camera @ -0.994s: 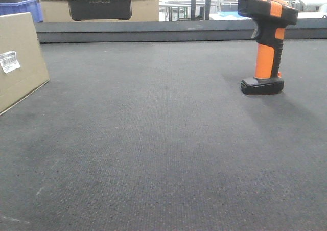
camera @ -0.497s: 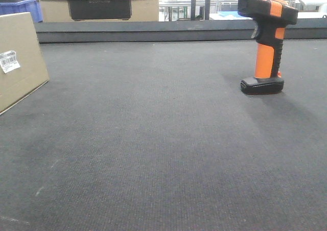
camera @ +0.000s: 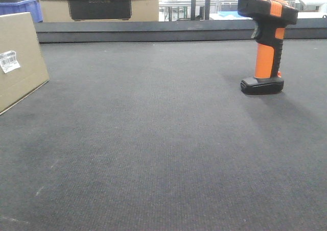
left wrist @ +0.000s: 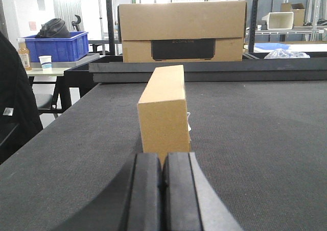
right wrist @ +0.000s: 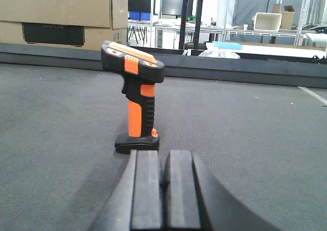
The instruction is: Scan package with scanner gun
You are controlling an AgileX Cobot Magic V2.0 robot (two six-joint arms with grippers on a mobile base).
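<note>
Scanner gun [camera: 265, 42] stands upright far right, package [camera: 19, 60] far left (label showing), and both the left gripper [left wrist: 162, 190] and right gripper [right wrist: 164, 190] are closed, empty-handed.

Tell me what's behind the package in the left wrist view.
Behind the package: the belt's raised black edge, then a larger box with a dark panel. The package hides part of that edge. The left pincer is shut.
</note>
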